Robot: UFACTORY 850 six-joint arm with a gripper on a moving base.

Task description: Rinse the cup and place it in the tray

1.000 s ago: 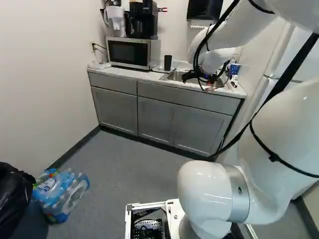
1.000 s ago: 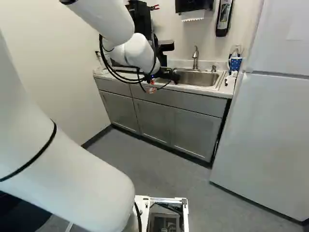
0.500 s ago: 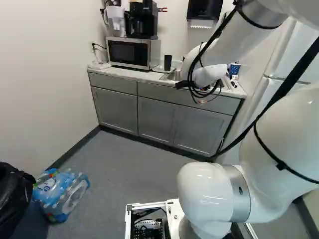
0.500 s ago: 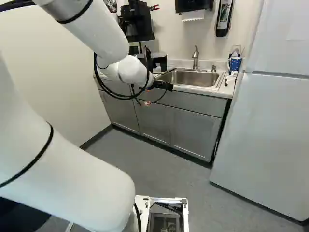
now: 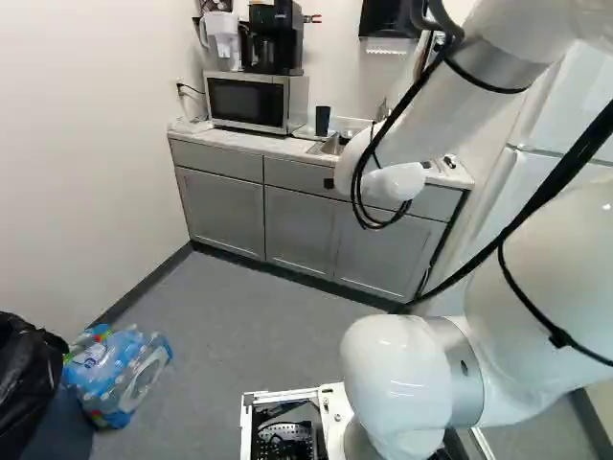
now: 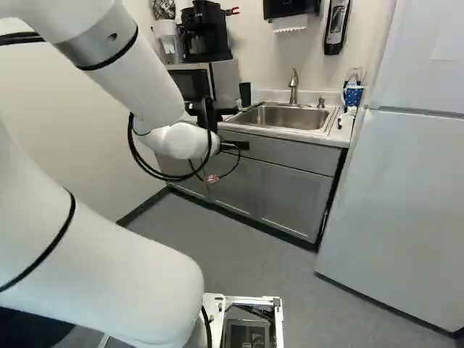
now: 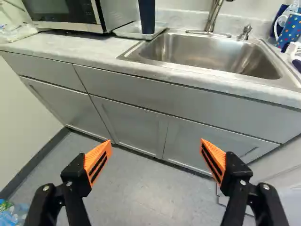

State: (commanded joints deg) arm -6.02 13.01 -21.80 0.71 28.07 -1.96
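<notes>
**Cup sitting in tray; placing step appearing complete, release confirmed**

The dark tumbler [image 7: 147,16] is standing upright in the tray [image 7: 127,32], on the worktop [image 7: 91,51] between the microwave [image 5: 247,103] and the sink [image 6: 290,117]. The tray is supporting its base, and no lean is showing. The interior is not showing, so whether the cup is wet, or properly rinsed, cannot be told. No water is visibly running from the faucet [image 6: 293,84].

The jaws are standing wide apart and are holding nothing. They are pointing toward the cabinet doors [image 7: 134,127] below the worktop, well apart from the cup, and are touching neither tray nor sink. The white arm [image 6: 94,268] is keeping them clear of the worktop's front edge.

Judgement: the cup's position is matching the required end state, so the task is probably standing at its close, with only a clear retreat remaining. The next move is calling for empty jaws, a path away from the worktop, and no further contact with the cup. A low sweep back over the tray would be risking a knock to the tall, narrow tumbler; loose cables [image 6: 148,168] beside the wrist would be risking a snag on the faucet if passing close.
</notes>
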